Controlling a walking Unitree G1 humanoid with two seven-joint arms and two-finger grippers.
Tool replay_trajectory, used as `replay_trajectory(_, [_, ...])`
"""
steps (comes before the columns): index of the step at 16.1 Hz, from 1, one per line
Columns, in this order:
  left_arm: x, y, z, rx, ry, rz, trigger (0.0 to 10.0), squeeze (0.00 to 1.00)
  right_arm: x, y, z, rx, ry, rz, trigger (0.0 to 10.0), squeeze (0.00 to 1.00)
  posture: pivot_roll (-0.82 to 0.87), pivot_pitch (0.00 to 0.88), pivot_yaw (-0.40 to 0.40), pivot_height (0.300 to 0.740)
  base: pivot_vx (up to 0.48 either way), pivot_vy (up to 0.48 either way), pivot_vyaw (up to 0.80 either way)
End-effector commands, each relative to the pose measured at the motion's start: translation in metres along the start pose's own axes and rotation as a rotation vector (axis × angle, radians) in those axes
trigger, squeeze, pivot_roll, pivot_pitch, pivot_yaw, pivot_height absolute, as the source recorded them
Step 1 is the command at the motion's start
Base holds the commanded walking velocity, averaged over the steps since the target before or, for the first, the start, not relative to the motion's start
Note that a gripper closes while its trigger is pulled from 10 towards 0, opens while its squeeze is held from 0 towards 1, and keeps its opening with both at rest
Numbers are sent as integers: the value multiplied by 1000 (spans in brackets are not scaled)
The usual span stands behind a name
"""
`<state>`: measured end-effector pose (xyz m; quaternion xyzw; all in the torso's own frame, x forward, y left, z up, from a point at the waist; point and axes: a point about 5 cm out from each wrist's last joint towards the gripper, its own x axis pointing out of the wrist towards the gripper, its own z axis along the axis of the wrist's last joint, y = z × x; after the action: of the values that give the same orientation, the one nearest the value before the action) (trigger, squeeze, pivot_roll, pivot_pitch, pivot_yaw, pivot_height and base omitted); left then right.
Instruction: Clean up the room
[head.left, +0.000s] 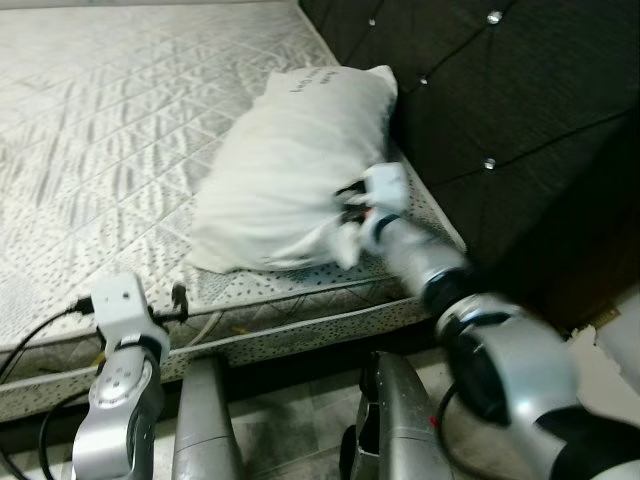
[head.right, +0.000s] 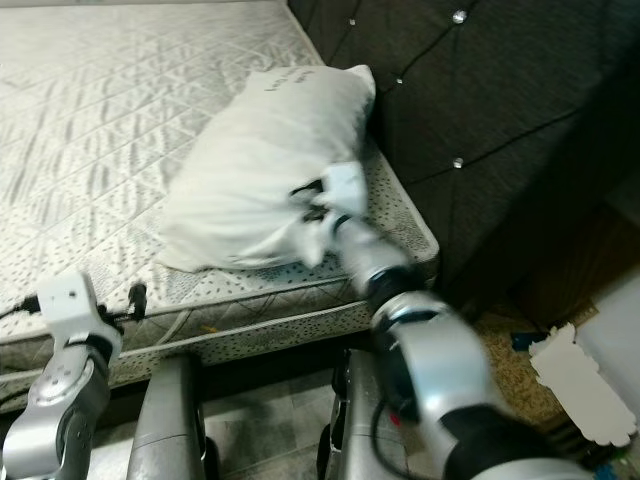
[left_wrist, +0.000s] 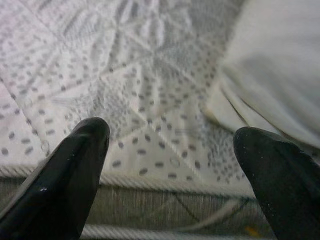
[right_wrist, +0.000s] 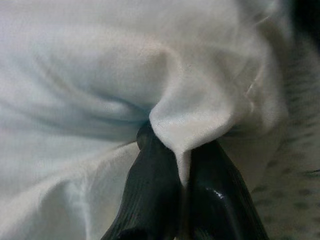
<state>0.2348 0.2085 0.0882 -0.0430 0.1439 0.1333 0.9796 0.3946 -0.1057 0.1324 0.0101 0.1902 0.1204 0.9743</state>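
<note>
White cloth of the pillow (head.left: 285, 170), lying on the mattress (head.left: 110, 150) against the headboard (head.left: 500, 120), is bunching in the pinching right gripper (right_wrist: 182, 167); that thin fold is likely slipping free under pull, while the left gripper (left_wrist: 172, 172) is gaping wide, empty, near the mattress edge

quilted mattress (head.left: 120, 120) | dark tufted headboard (head.left: 500, 110) | tiled floor (head.left: 290, 430)

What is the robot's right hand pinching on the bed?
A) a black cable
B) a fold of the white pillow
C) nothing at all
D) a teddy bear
B, since the right gripper has its two black fingers shut on a bunched fold of the white pillow, which lies on the mattress by the dark headboard.
</note>
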Motion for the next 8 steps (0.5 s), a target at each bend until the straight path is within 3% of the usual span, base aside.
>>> replay_trajectory(1, [1,0,-1,11,3,0,10000,0,-10,-37,56,6,-182,-127,0,0,-2,0,-60,536,0,0,0])
replay_trajectory(2, [2,0,-1,10,-1,3,10000,0,-17,-54,71,6,-224,-172,0,0,-8,0,-54,536,0,0,0])
replay_trajectory(6, [3,-2,8,-9,-58,-10,10000,0,-34,-90,93,14,-304,-260,0,0,-1,0,-45,536,0,0,0])
replay_trajectory(8, [4,0,10,6,-63,-6,10000,0,-51,-117,110,27,-392,-342,0,0,3,0,-34,536,0,0,0])
